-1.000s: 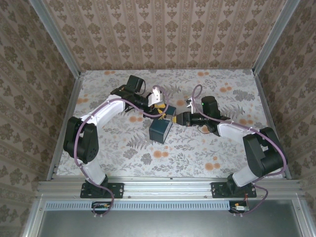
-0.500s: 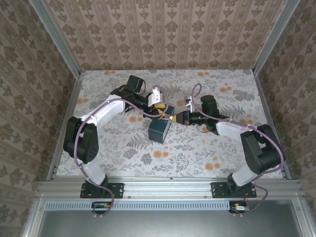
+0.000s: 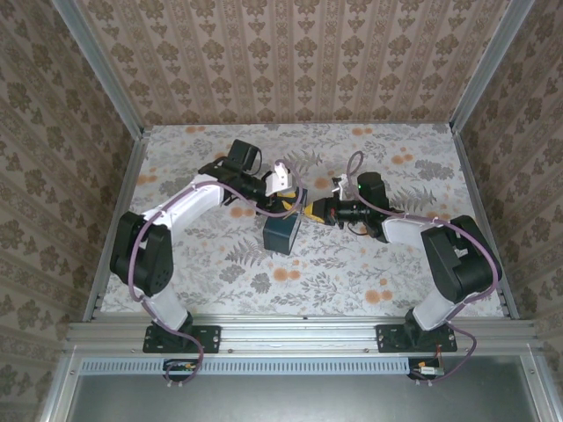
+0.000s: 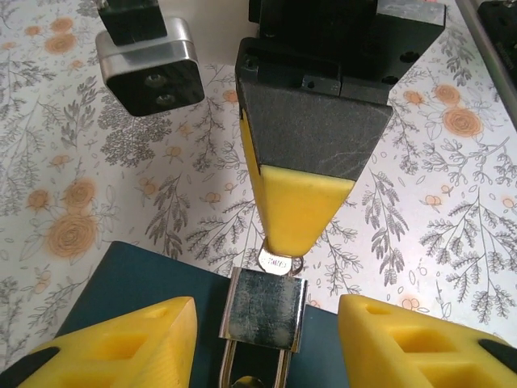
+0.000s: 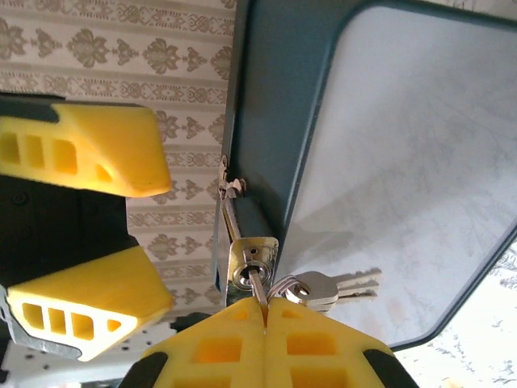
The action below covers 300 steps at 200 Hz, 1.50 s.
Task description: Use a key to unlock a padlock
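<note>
The small silver-toned padlock [image 4: 264,311] hangs by its shackle on the dark blue box [image 4: 121,283]. My left gripper [image 4: 266,323] is open, and its yellow fingers [image 4: 121,343] stand either side of the lock body with gaps. My right gripper [image 5: 265,314] is shut on the key [image 5: 258,289]. The key's blade sits in the keyhole at the padlock's [image 5: 252,271] end. Spare keys [image 5: 335,288] dangle from its ring. From above, the left gripper [image 3: 288,193] and the right gripper [image 3: 313,209] meet over the box [image 3: 281,234].
The blue box rests mid-table on the floral tabletop [image 3: 352,264]. Patterned walls [image 3: 290,61] enclose the back and both sides. The right arm's cable [image 3: 350,167] loops above its wrist. Open tabletop lies in front of the box and to the far right.
My right gripper has closed on the key. The box has shifted slightly left. The left gripper stays beside the lock.
</note>
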Each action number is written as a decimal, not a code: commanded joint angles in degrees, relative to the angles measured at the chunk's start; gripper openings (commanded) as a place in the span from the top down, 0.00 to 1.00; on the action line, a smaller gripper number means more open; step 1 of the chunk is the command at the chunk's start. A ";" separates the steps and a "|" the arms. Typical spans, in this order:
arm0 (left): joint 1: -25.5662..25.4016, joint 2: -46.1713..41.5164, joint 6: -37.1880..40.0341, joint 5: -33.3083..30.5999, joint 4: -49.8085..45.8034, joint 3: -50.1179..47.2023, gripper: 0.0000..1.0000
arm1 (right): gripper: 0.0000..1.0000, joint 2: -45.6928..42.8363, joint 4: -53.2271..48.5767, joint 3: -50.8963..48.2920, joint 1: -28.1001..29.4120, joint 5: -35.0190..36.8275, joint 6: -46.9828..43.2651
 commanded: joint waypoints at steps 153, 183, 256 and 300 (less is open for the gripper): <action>-4.87 6.30 13.80 -12.65 -11.09 5.81 0.50 | 1.00 5.01 8.57 1.68 0.26 0.59 23.16; -5.49 6.86 14.43 -13.45 -11.82 6.72 0.61 | 1.00 6.34 13.42 0.90 0.20 0.66 28.65; -9.24 2.98 15.40 -22.66 -4.89 1.12 0.78 | 1.00 8.15 25.95 -0.67 0.85 2.98 42.84; -11.10 -0.42 15.66 -27.02 1.90 -3.39 0.81 | 1.00 8.43 28.38 -1.61 2.08 5.96 51.56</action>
